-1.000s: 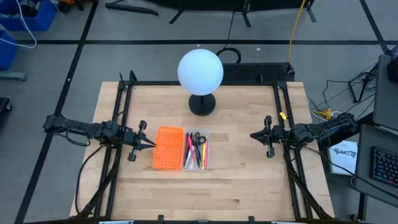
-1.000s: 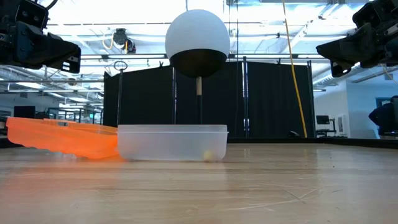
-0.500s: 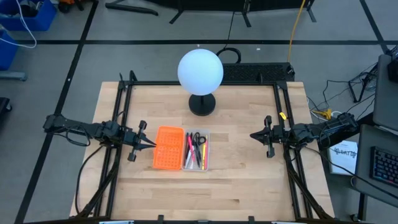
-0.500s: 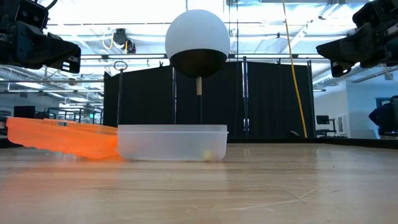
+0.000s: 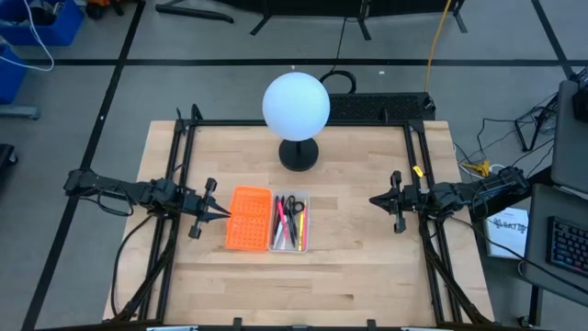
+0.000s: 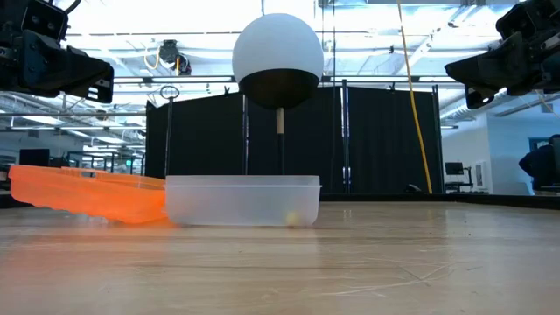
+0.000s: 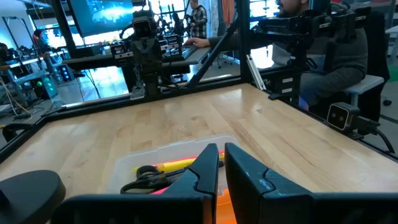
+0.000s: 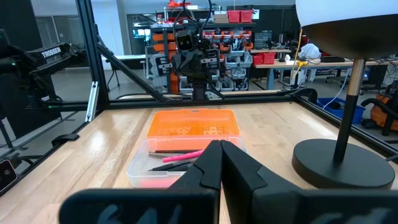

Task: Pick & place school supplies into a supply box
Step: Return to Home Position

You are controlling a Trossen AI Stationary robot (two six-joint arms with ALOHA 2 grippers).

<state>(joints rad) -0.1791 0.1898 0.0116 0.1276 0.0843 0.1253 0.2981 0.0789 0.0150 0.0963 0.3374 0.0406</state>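
Note:
The supply box lies open mid-table: its orange grid half (image 5: 249, 219) to the left, its clear tray (image 5: 291, 223) to the right. Inside the tray rest the scissors (image 5: 292, 204) and several pens and pencils (image 5: 284, 225) in pink, red, black and yellow. My left gripper (image 5: 223, 214) hovers shut above the table just left of the orange half. My right gripper (image 5: 374, 199) hovers shut near the table's right side, well clear of the box. In the low view the tray (image 6: 242, 201) sits on the table and the orange half (image 6: 87, 193) slants upward.
A white globe lamp (image 5: 296, 106) on a black round base (image 5: 299, 154) stands behind the box toward the far edge. Black frame rails (image 5: 175, 184) run along both table sides. Bare wood (image 5: 303, 285) stretches in front of the box. People sit beyond the table (image 7: 329, 37).

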